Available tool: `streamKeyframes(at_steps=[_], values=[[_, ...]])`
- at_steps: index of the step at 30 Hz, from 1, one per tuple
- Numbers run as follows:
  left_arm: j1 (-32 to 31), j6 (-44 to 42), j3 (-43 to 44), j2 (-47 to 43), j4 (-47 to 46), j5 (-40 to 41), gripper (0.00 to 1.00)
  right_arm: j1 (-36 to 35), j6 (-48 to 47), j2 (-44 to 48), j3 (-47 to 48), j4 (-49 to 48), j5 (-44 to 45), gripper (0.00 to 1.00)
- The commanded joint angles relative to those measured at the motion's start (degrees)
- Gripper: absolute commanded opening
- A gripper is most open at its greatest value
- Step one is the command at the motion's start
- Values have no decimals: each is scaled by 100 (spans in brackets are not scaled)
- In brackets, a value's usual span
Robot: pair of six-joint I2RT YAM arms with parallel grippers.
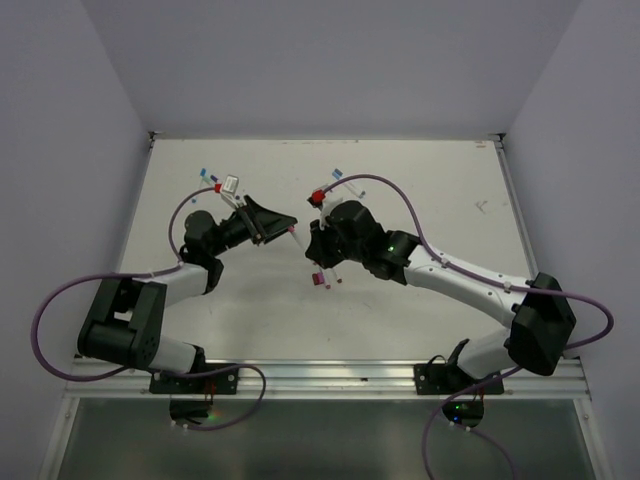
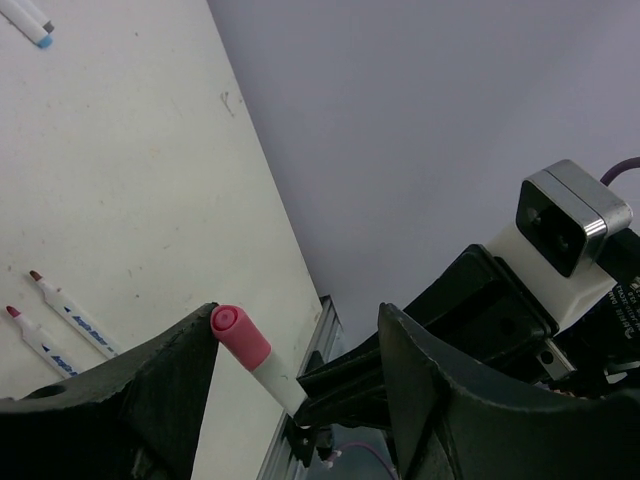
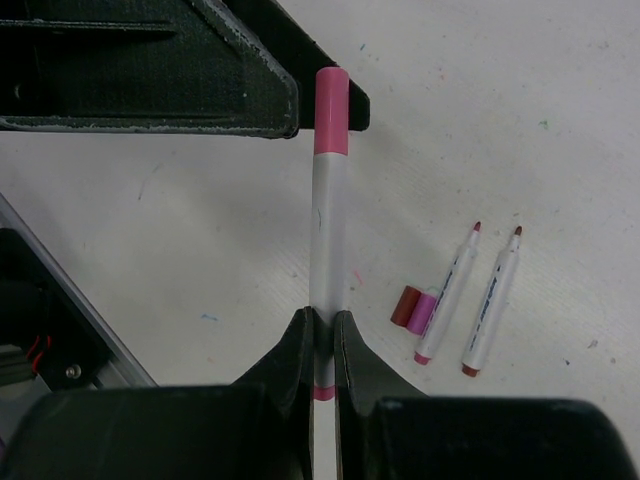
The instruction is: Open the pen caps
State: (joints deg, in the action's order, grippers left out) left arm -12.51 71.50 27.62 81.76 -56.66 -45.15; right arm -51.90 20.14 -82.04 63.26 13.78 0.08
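Observation:
My right gripper (image 3: 325, 322) is shut on the white barrel of a pen (image 3: 329, 225) and holds it above the table. The pen's pink cap (image 3: 331, 110) is on its far end and also shows in the left wrist view (image 2: 240, 338). My left gripper (image 2: 295, 315) is open, its jaws on either side of the cap; the cap touches one fingertip (image 2: 195, 330). In the top view the two grippers meet mid-table round the pen (image 1: 296, 234). Two loose caps, maroon (image 3: 405, 305) and pink (image 3: 424, 313), lie on the table beside two uncapped pens (image 3: 450, 285).
The uncapped pens also show in the left wrist view (image 2: 75, 312). Blue-capped pens lie near the table's far edge (image 1: 206, 174) (image 1: 336, 176). A metal rail (image 1: 320, 375) runs along the near edge. Grey walls enclose the table.

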Motion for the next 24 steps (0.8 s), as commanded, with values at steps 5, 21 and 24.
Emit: streamKeyframes(at_steps=[5, 21, 24], values=[[-67, 127, 244, 104, -468, -144, 59, -57, 51, -49, 63, -315, 10, 0], [-102, 215, 209, 183, -653, -205, 0, -57, -107, -260, 212, -429, 10, 28], [-111, 206, 209, 157, -662, -196, 0, -57, -151, -418, 335, -473, 10, 34]])
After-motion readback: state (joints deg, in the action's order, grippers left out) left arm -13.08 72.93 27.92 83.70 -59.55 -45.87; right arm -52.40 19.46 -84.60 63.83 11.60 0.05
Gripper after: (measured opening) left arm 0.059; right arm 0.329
